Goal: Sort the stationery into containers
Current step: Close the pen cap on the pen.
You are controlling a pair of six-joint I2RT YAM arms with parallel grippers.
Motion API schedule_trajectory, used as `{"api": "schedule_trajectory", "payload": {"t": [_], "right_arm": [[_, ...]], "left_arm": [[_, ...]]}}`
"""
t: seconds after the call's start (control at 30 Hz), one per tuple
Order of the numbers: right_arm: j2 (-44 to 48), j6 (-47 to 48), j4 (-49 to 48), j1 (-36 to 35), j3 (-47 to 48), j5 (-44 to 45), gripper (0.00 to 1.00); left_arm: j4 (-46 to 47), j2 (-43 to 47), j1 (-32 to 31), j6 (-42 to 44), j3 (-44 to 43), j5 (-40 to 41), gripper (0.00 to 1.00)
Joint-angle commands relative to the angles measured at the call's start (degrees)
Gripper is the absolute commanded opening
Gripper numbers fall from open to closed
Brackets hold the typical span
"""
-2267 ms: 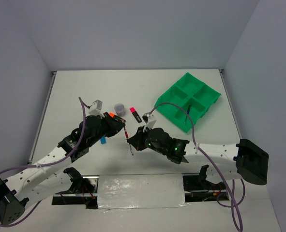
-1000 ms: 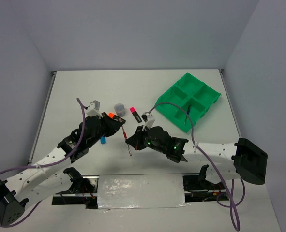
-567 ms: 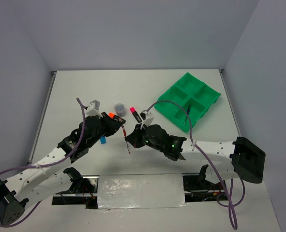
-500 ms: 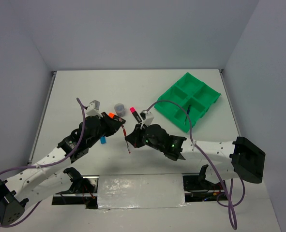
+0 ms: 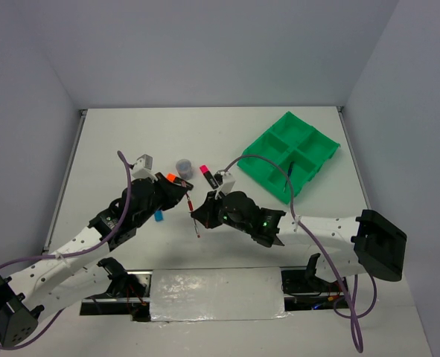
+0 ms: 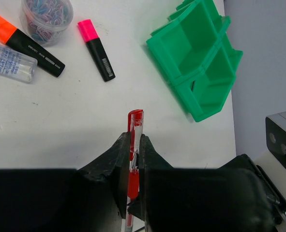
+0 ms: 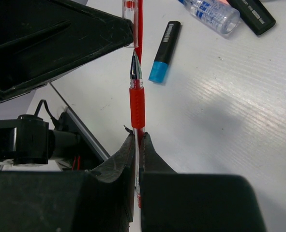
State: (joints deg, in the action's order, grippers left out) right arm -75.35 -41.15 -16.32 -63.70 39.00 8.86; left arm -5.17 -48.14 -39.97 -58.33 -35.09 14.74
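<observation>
Jaws of the left gripper pinch a red-clipped clear plastic pen cap, the right gripper clamping a red-gripped pen.

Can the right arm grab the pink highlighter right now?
Probably not yet. The right gripper is full: it is shut on the red pen, while the left gripper pinches the pen cap. The pink highlighter lies close with nothing over it.
</observation>
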Motion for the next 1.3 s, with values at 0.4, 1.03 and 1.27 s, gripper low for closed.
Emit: {"api": "schedule_trajectory", "payload": {"t": [0.4, 1.03, 1.27], "right_arm": [[0.38, 0.10, -1.44, 0.33, 1.86, 0.45, 0.00], [-1.64, 3.44, -1.35, 4.90, 7.75, -2.09, 0.00], [-1.46, 8.08, -5.73, 8.50, 9.60, -5.34, 0.00]], "left_arm": [[2.27, 0.50, -0.29, 1.46, -0.95, -0.24, 0.00], [6.40, 1.29, -0.64, 0.40, 3.54, -4.46, 0.00], [8.42, 2.35, -1.08, 1.99, 5.11, -6.39, 0.00]]}}
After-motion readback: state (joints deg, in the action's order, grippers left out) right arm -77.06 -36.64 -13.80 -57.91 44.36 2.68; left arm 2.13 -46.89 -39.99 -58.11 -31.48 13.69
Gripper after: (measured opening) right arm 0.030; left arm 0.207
